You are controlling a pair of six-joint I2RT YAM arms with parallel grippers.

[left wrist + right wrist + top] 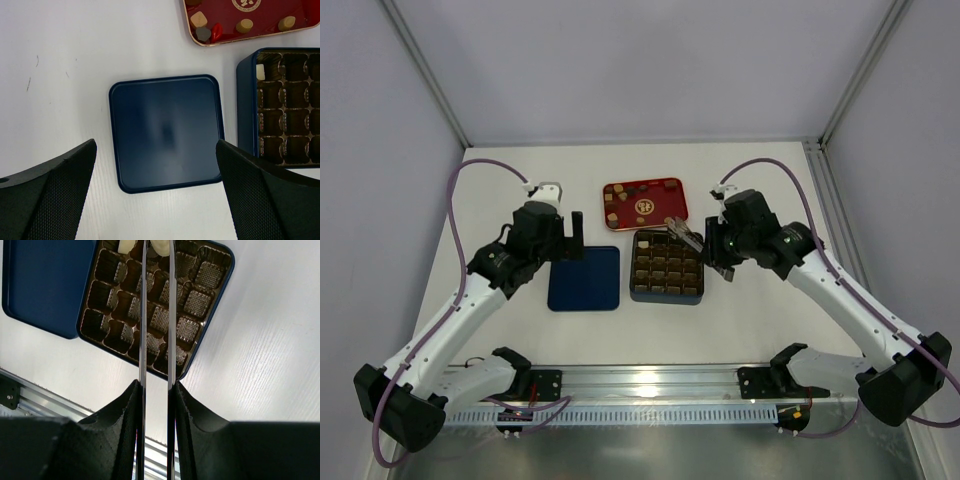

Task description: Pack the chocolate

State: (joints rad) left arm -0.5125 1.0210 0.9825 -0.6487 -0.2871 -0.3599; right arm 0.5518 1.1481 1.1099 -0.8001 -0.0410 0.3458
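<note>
Chocolate pieces (244,25), tan, grey and red, lie on the red tray (644,200). The dark blue box (666,268) with a brown gridded insert (160,320) stands in front of it. One whitish piece (260,71) sits in a far corner cell. My right gripper (156,385) is shut on metal tongs (144,315), which reach over the box. A whitish piece (161,246) shows between the tong tips, over the far row. My left gripper (156,150) hangs open above the blue lid (167,132), holding nothing.
The blue lid (585,278) lies flat just left of the box, almost touching it. A metal rail (650,385) runs along the near table edge. White walls close in the back and sides.
</note>
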